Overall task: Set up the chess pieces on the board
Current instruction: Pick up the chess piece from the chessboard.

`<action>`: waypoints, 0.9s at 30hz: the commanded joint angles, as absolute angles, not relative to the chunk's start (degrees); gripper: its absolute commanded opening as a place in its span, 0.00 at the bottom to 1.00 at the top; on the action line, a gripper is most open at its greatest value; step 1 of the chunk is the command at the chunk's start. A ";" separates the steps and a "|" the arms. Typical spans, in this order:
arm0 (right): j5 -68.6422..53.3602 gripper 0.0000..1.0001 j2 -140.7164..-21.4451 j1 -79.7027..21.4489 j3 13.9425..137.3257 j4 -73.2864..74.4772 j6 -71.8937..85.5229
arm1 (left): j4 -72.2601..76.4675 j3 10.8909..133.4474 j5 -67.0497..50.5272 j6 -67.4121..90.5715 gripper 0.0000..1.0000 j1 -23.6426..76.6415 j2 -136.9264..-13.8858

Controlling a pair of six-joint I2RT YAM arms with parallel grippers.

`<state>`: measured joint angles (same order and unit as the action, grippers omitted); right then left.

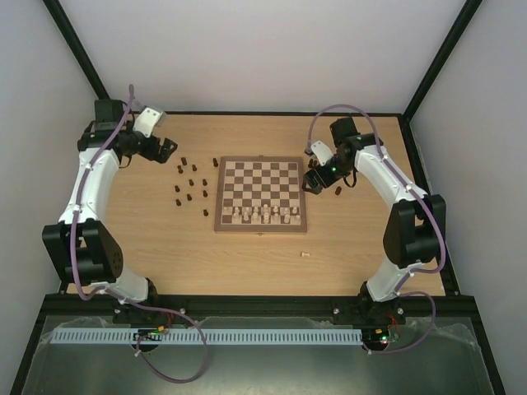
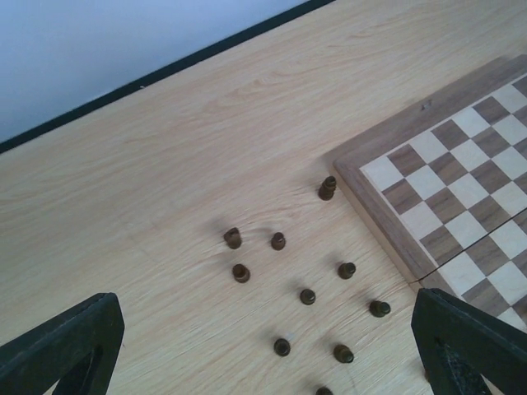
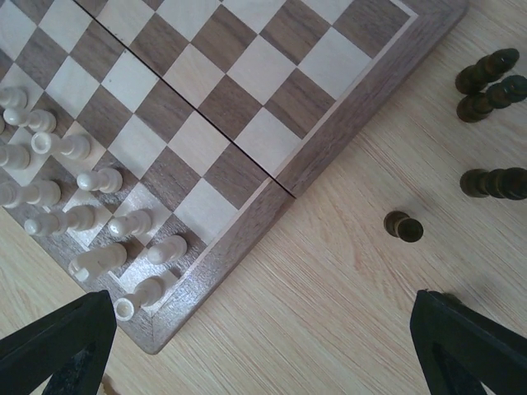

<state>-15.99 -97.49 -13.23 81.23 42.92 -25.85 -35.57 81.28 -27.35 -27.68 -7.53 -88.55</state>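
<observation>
The board [image 1: 260, 169] lies mid-table, with pale chess pieces [image 1: 263, 214] standing in its two near rows. Several dark chess pieces [image 1: 191, 183] stand on the table left of it. My left gripper [image 1: 169, 149] is open and empty, hovering by their far edge. In the left wrist view these dark pieces [image 2: 307, 296] lie between its spread fingers [image 2: 66, 346], with the board's corner [image 2: 461, 189] at right. My right gripper [image 1: 315, 183] is open and empty at the board's right rim. In the right wrist view a dark pawn [image 3: 403, 227] and taller dark pieces [image 3: 490, 78] stand beside the board [image 3: 272, 132], and pale pieces [image 3: 99, 239] stand at left.
One pale piece [image 1: 305, 254] lies alone on the tabletop in front of the board's right corner. Black frame posts and white walls enclose the table. A white ribbed strip [image 1: 214, 336] runs along the near edge between the arm bases.
</observation>
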 commanded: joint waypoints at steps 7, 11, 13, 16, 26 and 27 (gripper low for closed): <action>-12.95 0.99 -97.33 -13.04 83.26 44.20 -16.48 | -38.30 83.66 -29.62 -23.69 0.99 -8.20 -78.25; -13.13 0.99 -98.24 -13.01 86.10 46.18 -15.82 | -32.89 83.53 -32.25 -17.22 0.99 -7.94 -76.79; -13.40 0.99 -98.92 -13.07 88.09 47.87 -16.31 | -30.79 83.72 -32.51 -14.54 0.99 -7.09 -76.56; -12.88 0.99 -99.45 -13.01 90.38 50.64 -18.02 | -29.72 85.43 -29.57 -12.97 0.99 -3.99 -76.93; -13.80 0.99 -106.78 -13.01 100.18 56.99 -15.49 | -29.52 90.05 -20.25 -10.86 0.99 0.13 -81.90; -14.52 0.99 -107.76 -13.03 100.35 56.90 -14.97 | -29.99 90.61 -19.55 -10.93 0.99 0.24 -82.75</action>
<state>-12.71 -102.89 -13.19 99.26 51.09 -17.30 -29.65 88.40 -23.83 -12.82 -0.01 -79.72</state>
